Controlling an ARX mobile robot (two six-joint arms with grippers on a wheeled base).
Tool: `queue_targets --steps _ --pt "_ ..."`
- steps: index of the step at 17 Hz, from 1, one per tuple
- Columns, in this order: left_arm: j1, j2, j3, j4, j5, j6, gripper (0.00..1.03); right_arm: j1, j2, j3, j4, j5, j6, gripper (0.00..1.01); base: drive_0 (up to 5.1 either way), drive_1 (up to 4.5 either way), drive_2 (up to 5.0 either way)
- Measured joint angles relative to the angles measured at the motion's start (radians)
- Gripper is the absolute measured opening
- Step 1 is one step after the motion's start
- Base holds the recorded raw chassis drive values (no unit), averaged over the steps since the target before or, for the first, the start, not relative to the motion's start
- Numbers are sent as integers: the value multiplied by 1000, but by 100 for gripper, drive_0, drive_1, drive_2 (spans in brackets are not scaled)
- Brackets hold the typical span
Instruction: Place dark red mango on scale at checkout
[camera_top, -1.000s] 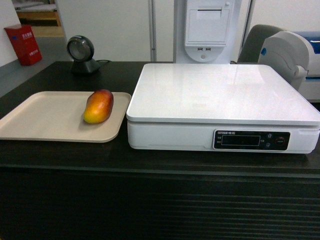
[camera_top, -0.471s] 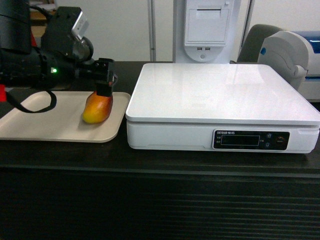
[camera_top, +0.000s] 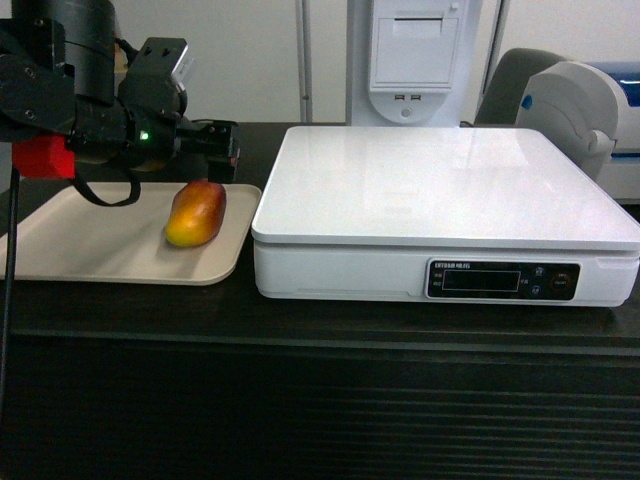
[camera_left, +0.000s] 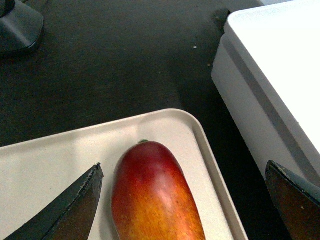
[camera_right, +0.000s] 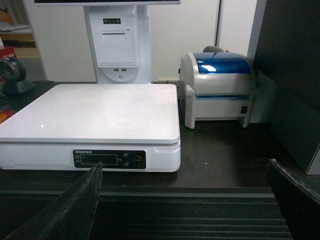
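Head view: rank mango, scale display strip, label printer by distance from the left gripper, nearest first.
From the left gripper, open above the beige tray:
1. Dark red mango, just below the gripper, on the tray's right part.
2. Black display strip, on the front of the white scale, well to the right.
3. Label printer, far right, behind the scale's back corner.

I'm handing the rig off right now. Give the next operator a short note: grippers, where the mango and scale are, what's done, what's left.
Left gripper: open, empty, above the far end of the dark red mango.
Right gripper: open, empty, facing the front of the scale.
Mango lies on the beige tray, left of the scale, both on the checkout.
Done: nothing placed; scale platform bare.
Left: lower, grasp the mango, lift it rightward onto the platform, release.
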Motion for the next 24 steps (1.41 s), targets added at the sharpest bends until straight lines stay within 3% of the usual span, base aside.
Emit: queue_targets --steps 4,11,14,18,24 --pt "26 109 182 -157 8 -37 98 0 0 0 0 0 0 98 0 0 0" --pt "37 188 220 -244 10 -94 98 0 0 0 0 0 0 98 0 0 0" --pt "35 190 204 -249 12 -94 97 0 0 0 0 0 0 98 0 0 0" --pt "30 163 129 -223 28 -87 59 0 0 0 0 0 0 98 0 0 0" --pt "1 -30 -11 -160 4 -70 58 0 0 0 0 0 0 98 0 0 0"
